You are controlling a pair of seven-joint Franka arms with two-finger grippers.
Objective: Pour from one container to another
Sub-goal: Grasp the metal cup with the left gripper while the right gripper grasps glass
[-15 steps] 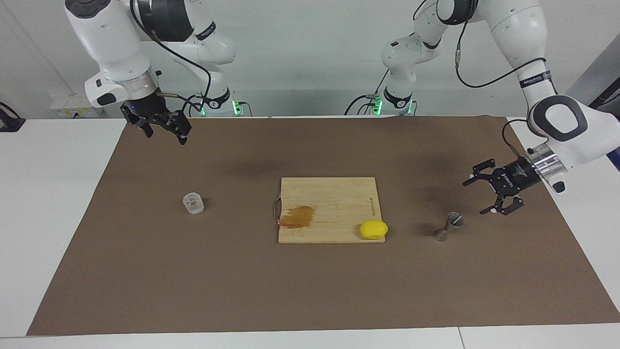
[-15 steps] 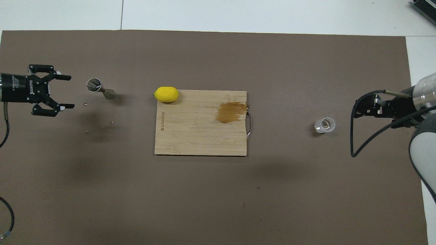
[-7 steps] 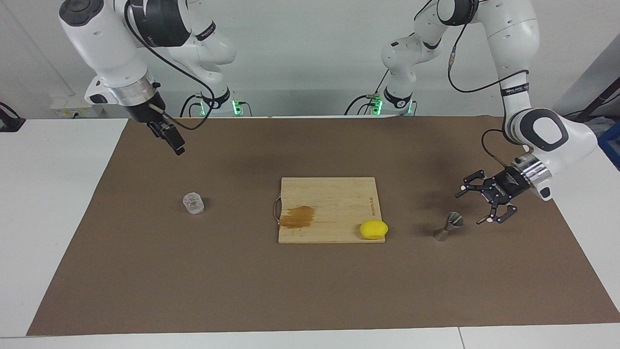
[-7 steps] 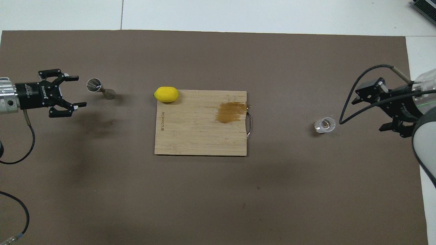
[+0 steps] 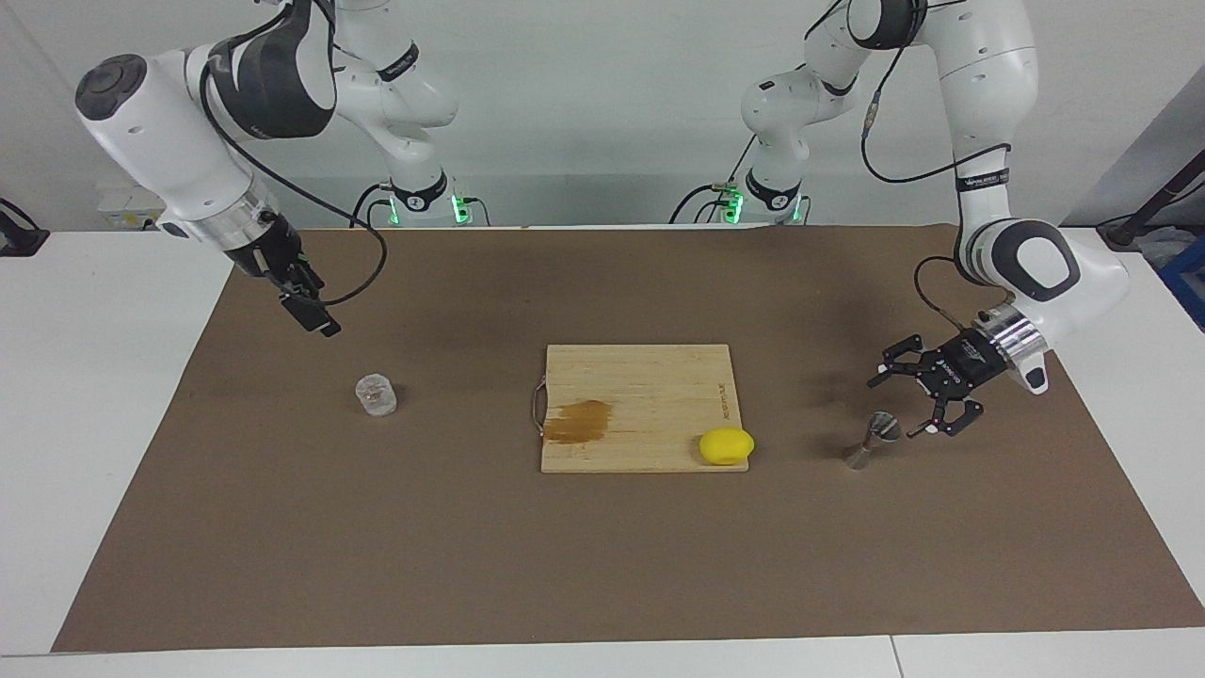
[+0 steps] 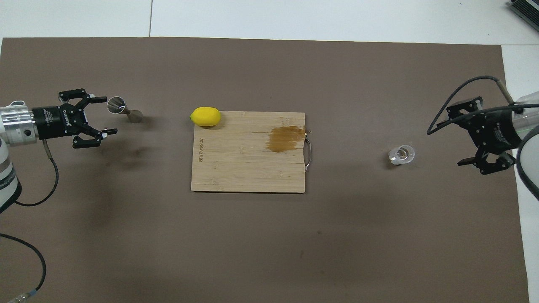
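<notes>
Left gripper hangs spread wide just beside the jigger, which stands toward the left arm's end. The overhead view shows the right gripper with fingers parted, near the glass tumbler; the facing view hides that gap.

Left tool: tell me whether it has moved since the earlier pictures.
Yes. The open left tool has slid toward the small shiny steel hourglass jigger, which has stayed put, and now sits close beside its rim without touching it.
</notes>
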